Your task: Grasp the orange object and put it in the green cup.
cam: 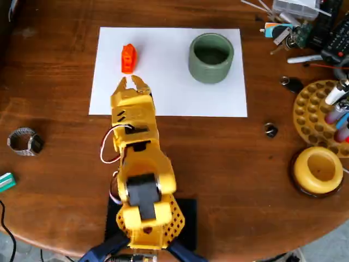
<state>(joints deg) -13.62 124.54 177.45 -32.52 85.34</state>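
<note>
**Q:** What does the overhead view show on the tabletop (54, 65)?

**A:** A yellow robot arm (139, 164) stretches from its dark base at the bottom edge up onto a white sheet of paper (169, 93). Its jaws (132, 83) are slightly apart, with nothing between them, and they point toward the orange object (127, 58), which lies just beyond the fingertips without touching them.

**Q:** Where exactly is the orange object?

**A:** In the upper left part of the white sheet, lying lengthwise up and down the picture. The green cup (211, 57) stands upright on the same sheet toward the upper right, well apart from the orange object, with a dark inside.

**Q:** What else lies around the sheet?

**A:** On the bare wood at left, a wristwatch with a metal band (24, 142) and, at the very edge, a small teal item (5, 182). At right, a round yellow dish on a dark base (318, 170), and above it a yellow holder with round holes (316, 112) carrying several pens. Two small dark items (271, 130) lie near the sheet's right edge. The top right corner is crowded with cables, tools and a clear plastic box (294, 6); the details there are too small to tell.
</note>
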